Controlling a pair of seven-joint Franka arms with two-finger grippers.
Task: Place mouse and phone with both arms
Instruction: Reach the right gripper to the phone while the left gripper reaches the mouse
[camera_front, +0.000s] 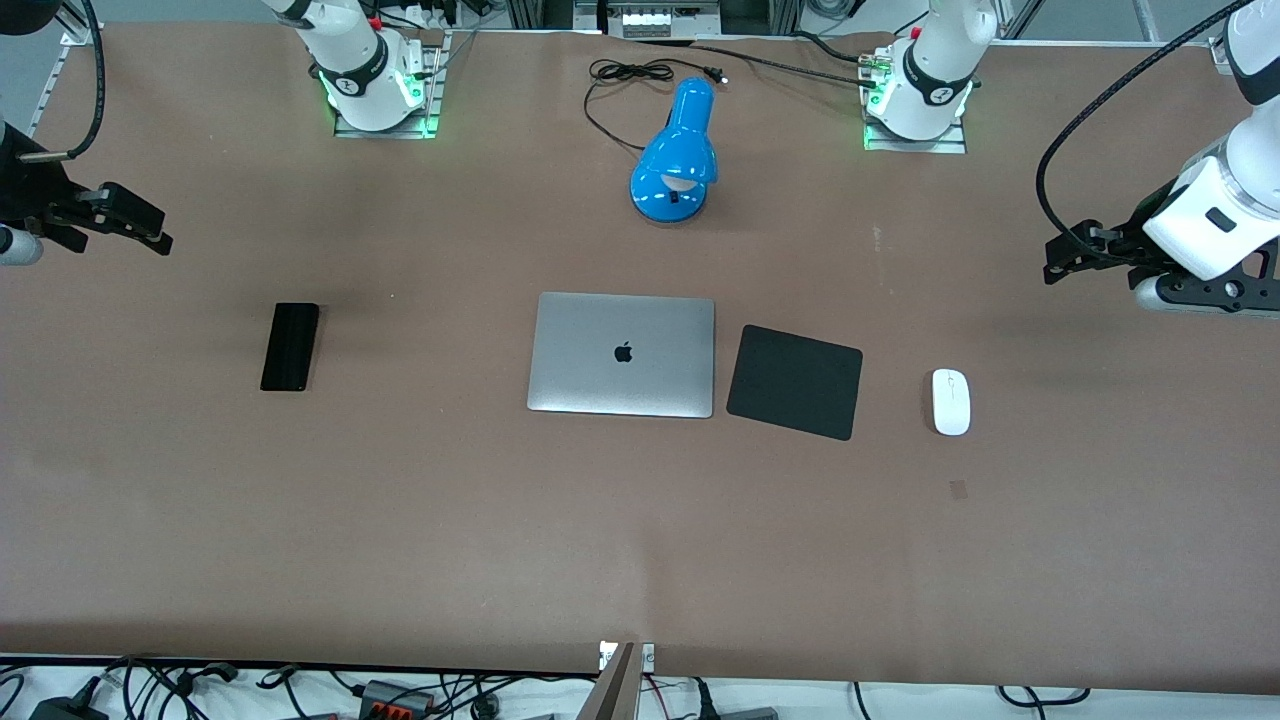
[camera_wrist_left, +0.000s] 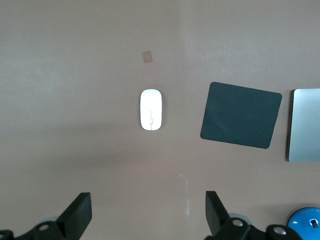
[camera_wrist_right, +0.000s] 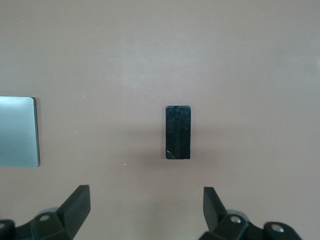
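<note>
Brown matte tabletop, nothing picked up yet. Landmark: closed silver laptop mid-table.

Small glossy white oval mouse lies flat toward the left arm's end from the laptop, with the black square mouse pad between them; mouse and pad are apart. I judge it light, rigid and slippery. I'd pinch across the narrow width, on the two long flanks, low down.

Slim black rectangular phone lies flat, well away from the laptop toward the right arm's end. Stiff, thin, glossy, so probably little edge to catch. I'd take it across the long edges at mid-length.

My left gripper is up in the air over bare table at its own end, jaws spread wide, empty. Left wrist view has the mouse ahead of the fingers, not under them.

My right gripper is likewise wide and empty, over bare table; phone ahead of it, centred.

Blue desk lamp is farther from the front camera than the laptop.
</note>
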